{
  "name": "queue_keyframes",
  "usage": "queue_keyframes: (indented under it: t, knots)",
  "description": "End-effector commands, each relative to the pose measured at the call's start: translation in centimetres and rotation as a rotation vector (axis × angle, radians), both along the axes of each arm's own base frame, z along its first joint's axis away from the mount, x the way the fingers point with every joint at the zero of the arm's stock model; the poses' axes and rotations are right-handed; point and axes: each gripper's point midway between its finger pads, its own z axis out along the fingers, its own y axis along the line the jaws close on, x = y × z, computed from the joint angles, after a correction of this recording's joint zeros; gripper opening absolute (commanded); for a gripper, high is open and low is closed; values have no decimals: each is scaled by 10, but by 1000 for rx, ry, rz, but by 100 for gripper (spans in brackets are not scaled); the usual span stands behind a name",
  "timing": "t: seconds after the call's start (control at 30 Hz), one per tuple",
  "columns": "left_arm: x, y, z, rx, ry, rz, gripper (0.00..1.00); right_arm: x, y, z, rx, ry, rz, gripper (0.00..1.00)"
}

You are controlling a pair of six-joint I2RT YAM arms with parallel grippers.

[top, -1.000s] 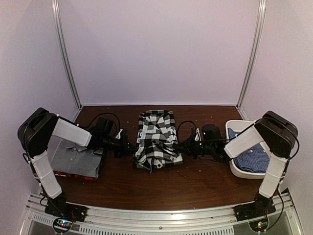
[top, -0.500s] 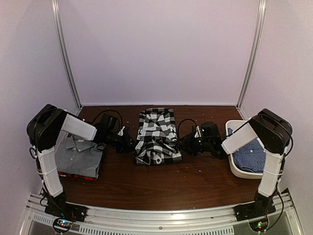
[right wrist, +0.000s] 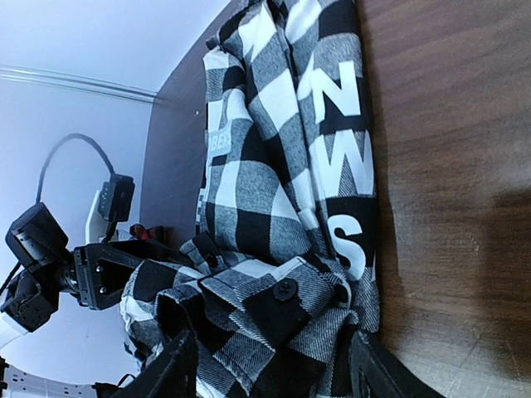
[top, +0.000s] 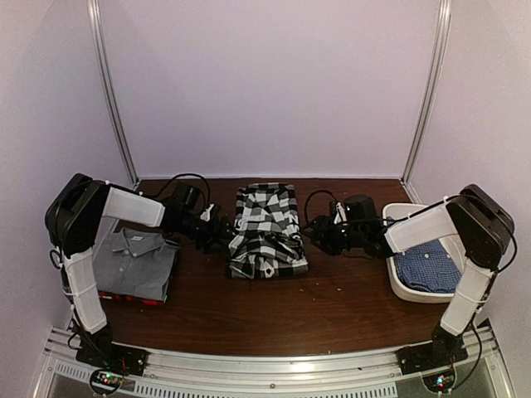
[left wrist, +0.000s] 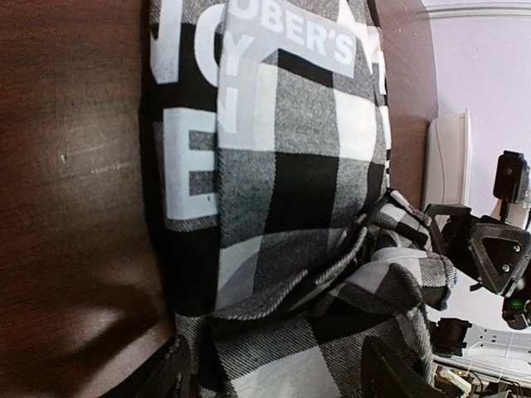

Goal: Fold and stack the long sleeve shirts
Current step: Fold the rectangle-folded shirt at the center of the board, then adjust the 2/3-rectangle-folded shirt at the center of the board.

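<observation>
The black-and-white check shirt (top: 265, 228) lies folded at mid table, its near edge bunched. My left gripper (top: 222, 235) stands open against its left side, and in the left wrist view the gripper (left wrist: 278, 369) has its fingers spread wide with loose check cloth (left wrist: 290, 207) lying between them. My right gripper (top: 318, 236) stands open at the shirt's right side. The right wrist view shows this gripper (right wrist: 270, 365) the same way over a buttoned cuff (right wrist: 282, 294). A grey shirt (top: 133, 264) lies folded on a red-black one (top: 124, 297) at the left. A blue fine-checked shirt (top: 427, 269) sits in the tub.
A white oval tub (top: 397, 214) stands at the right, just behind my right arm. Purple walls close in the back and both sides. Cables loop over both wrists. Bare brown table (top: 274, 315) runs along the front.
Both grippers have opened and let go of the check shirt. Both have shifted a little farther back along its sides. The shirt's near edge has settled slightly shorter.
</observation>
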Motion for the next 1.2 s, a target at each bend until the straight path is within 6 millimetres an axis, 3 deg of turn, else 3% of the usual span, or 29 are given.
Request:
queue_keyframes:
  t: [0.0, 0.27, 0.4, 0.53, 0.8, 0.93, 1.17]
  knots:
    - [14, 2, 27, 8, -105, -30, 74, 7, -11, 21, -109, -95, -2, 65]
    - [28, 17, 55, 129, -253, -43, 80, -18, -8, 37, -396, -252, 121, 72]
    - [24, 33, 69, 207, -318, -36, 80, -39, -6, 42, -497, -309, 171, 71]
    - [-1, 43, 85, 213, -355, -31, 72, -67, 11, 47, -514, -348, 243, 63]
    - [-87, 30, 57, 235, -301, -134, 29, -112, 74, 36, -476, -357, 391, 35]
    - [-112, 24, 43, 225, -259, -147, 23, -116, 101, 23, -482, -340, 436, 33]
    - [-116, 26, 37, 209, -233, -110, 18, -92, 119, 4, -573, -306, 393, 33]
